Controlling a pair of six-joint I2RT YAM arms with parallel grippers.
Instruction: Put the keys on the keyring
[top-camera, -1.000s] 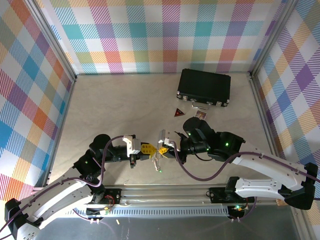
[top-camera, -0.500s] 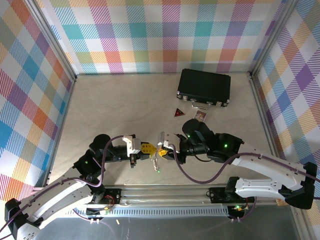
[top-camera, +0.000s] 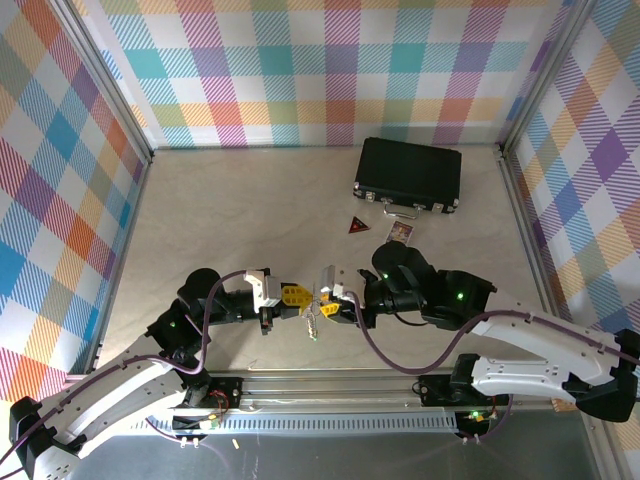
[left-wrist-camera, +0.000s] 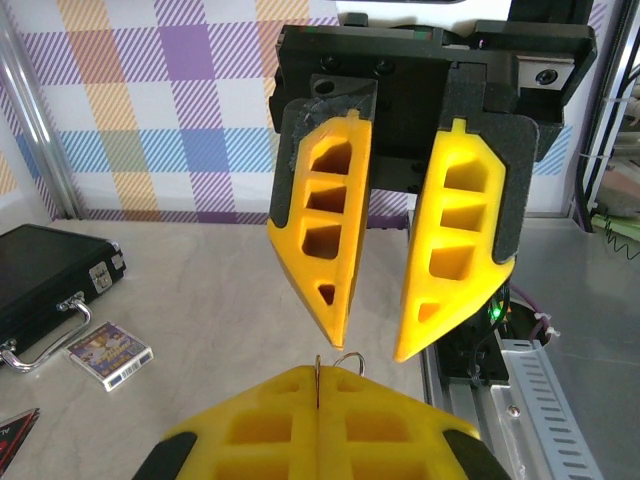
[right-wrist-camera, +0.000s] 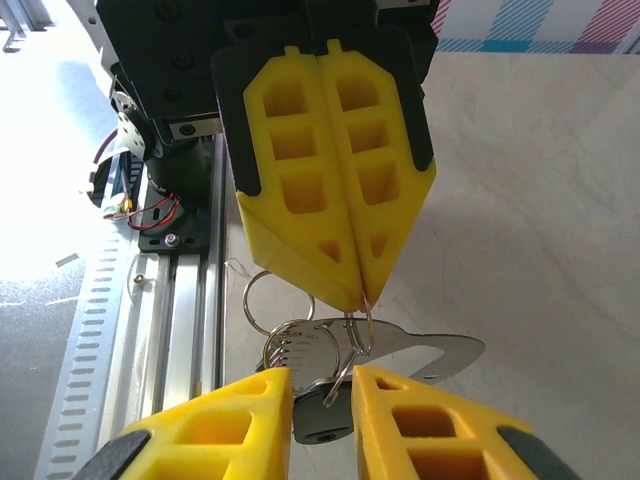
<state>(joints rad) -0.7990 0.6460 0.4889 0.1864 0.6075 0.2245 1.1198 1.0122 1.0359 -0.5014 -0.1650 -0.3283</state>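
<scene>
Right gripper (left-wrist-camera: 370, 346) has parted its fingers, now open | left gripper (right-wrist-camera: 357, 298) pinches keyring (right-wrist-camera: 298, 342), frame centre | keys (right-wrist-camera: 425, 352) apparently threaded; release remains.

A black case (top-camera: 408, 172) sits at the back of the tabletop (top-camera: 230, 220). A red triangle (top-camera: 356, 226) and a small card (top-camera: 401, 232) lie near it.
</scene>
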